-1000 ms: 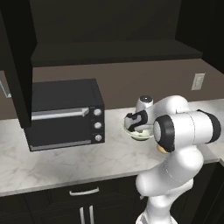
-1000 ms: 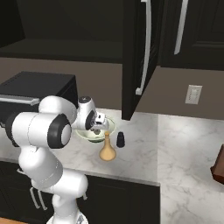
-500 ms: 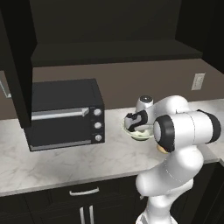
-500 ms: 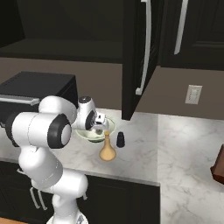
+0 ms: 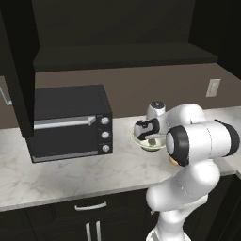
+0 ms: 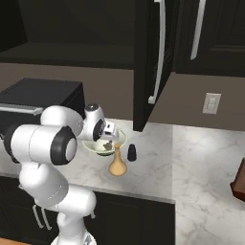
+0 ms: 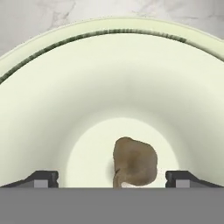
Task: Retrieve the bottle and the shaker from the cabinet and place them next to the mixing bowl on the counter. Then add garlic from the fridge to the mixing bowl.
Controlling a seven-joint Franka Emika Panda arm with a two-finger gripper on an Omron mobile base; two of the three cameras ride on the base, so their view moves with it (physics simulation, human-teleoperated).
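My gripper [image 7: 112, 179] hangs spread wide inside the mixing bowl [image 7: 52, 109], grasping nothing. The garlic [image 7: 134, 162] lies on the bowl's floor, between my fingertips [image 7: 43, 178]. It's probably light, firm and lumpy; any re-grip should pinch across its widest middle.

The garlic [image 7: 134, 162] lies in the mixing bowl [image 6: 120, 138] on the counter [image 6: 201, 162], with the bottle [image 6: 116, 164] and shaker [image 6: 131, 152] beside it.
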